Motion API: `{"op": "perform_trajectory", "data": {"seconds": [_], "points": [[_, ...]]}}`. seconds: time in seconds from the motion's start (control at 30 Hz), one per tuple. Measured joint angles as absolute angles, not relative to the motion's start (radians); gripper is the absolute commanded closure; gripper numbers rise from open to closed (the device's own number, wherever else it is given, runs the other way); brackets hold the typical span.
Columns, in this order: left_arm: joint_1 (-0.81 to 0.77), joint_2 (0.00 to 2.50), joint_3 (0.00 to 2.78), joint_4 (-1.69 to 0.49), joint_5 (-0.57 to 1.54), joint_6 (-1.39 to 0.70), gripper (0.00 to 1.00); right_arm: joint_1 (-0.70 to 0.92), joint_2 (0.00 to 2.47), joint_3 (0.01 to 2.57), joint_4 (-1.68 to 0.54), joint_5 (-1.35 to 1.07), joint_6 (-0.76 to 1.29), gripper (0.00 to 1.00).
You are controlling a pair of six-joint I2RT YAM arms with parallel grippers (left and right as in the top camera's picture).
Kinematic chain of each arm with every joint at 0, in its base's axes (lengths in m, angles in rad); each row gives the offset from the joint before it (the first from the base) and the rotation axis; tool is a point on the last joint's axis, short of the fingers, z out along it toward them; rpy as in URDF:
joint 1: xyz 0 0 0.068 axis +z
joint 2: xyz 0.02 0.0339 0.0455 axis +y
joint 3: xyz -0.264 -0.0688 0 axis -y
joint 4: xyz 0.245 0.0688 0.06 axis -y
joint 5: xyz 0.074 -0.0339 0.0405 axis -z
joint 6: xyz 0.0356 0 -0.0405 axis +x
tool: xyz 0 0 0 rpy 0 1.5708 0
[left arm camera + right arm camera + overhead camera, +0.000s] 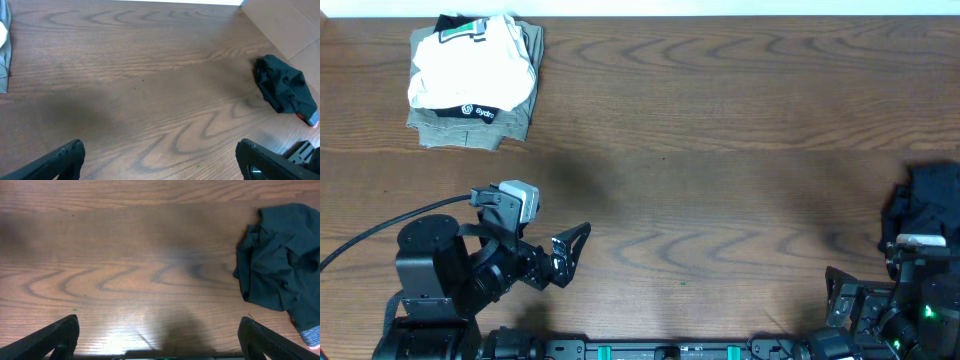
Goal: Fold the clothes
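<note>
The white T-shirt [470, 65] lies folded on top of a stack at the table's far left; a sliver of it shows at the left edge of the left wrist view [2, 35]. A dark crumpled garment [925, 205] lies at the right edge, also in the left wrist view [285, 90] and the right wrist view [280, 255]. My left gripper [575, 255] [159, 147] is open and empty above bare wood at the front left. My right gripper [159, 322] is open and empty, with the dark garment to its right.
Under the white shirt are a folded black shirt with a white logo [470, 110] and a folded grey garment [515, 120]. The wooden table [720, 150] spans the view. The right arm [910, 300] sits at the front right corner.
</note>
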State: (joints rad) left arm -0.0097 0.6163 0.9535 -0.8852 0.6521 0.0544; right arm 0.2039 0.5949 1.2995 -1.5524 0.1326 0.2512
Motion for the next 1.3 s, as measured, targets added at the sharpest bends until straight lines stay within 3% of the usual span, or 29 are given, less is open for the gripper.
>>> {"op": "perform_trajectory", "data": {"seconds": [0.53,1.13,1.3], "points": [[-0.01,0.616,0.953,-0.886,0.652,0.054,0.02,0.204,0.59,1.27,-1.443,0.195,0.235,0.01],[-0.01,0.62,0.95,-0.884,0.651,0.054,0.02,0.113,0.202,0.482,-0.414,0.104,0.071,0.01],[-0.01,0.62,0.95,-0.884,0.652,0.054,0.02,0.06,0.125,0.3,-0.228,0.016,0.036,0.01]]}}
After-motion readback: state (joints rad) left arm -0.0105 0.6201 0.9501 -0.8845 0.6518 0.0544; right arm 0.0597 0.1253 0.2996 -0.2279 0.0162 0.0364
